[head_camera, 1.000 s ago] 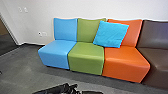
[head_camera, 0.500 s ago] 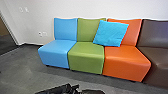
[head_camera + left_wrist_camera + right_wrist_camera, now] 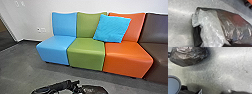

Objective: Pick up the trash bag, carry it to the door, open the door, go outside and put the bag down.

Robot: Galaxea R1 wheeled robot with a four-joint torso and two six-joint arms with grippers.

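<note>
- And here is the trash bag (image 3: 238, 30), low and near the robot, right in front of the left wrist camera – black, glossy and creased, with a whitish see-through stretch of plastic (image 3: 209, 26) bunched along it!
- The right wrist camera picks up dark, crinkled plastic too, over the pale speckled floor; whether it rests there or hangs above, I cannot tell.
- To the left gripper (image 3: 75, 86), at the near edge of the head view, among dark shapes that run together: how far open it is, I cannot tell, nor whether it has hold of the bag.
- Over to the right gripper: how far open, and what if anything it has hold of, I cannot tell either.
- A round, blue-grey surface with a grey rim (image 3: 179, 84) comes into the right wrist view, apart from the bag.
- Now the far side, and what a line-up along the white wall (image 3: 87, 5): blue seat (image 3: 56, 45), green seat (image 3: 86, 50), orange seat (image 3: 127, 56), then a dark brown seat (image 3: 158, 52) at the far right!
- A turquoise cushion (image 3: 112, 28) leans, tilted, across the green and orange backrests.
- Out at the far left, a doorway (image 3: 5, 40) – and grey floor (image 3: 20, 67) between it and the robot.
</note>
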